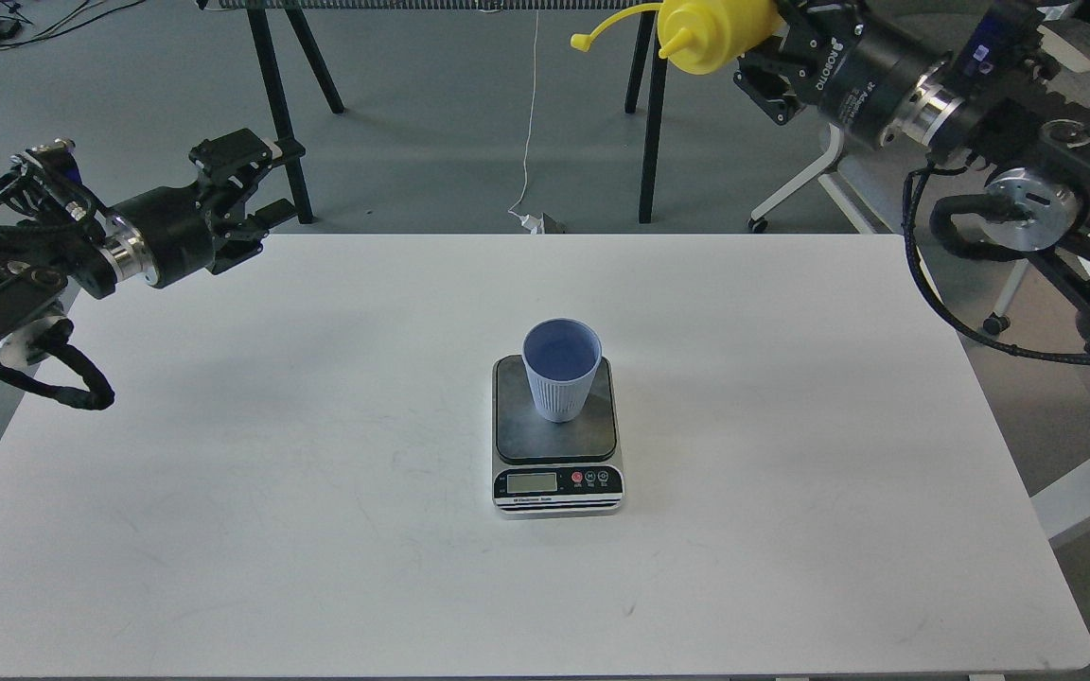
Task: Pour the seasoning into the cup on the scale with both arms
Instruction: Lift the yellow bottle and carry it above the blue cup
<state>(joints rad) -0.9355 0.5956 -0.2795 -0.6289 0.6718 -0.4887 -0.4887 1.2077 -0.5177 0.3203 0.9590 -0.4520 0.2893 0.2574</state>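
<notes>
The light-blue ribbed cup (560, 368) stands upright on the dark plate of the silver scale (556, 470) at the table's middle. My right gripper (770, 49) is shut on the yellow seasoning bottle (711, 33), held high above the table's far edge and tipped sideways, nozzle pointing left, with the cap strap (606, 24) trailing left. The bottle is behind and to the right of the cup, well apart from it. My left gripper (254, 189) is open and empty above the table's far left corner.
The white table (318, 473) runs to its edges on all sides. Black table legs (649, 113) and a white cable stand on the floor behind. Grey chairs (886, 170) are at the back right, and a second white table edge (1084, 492) is at the right.
</notes>
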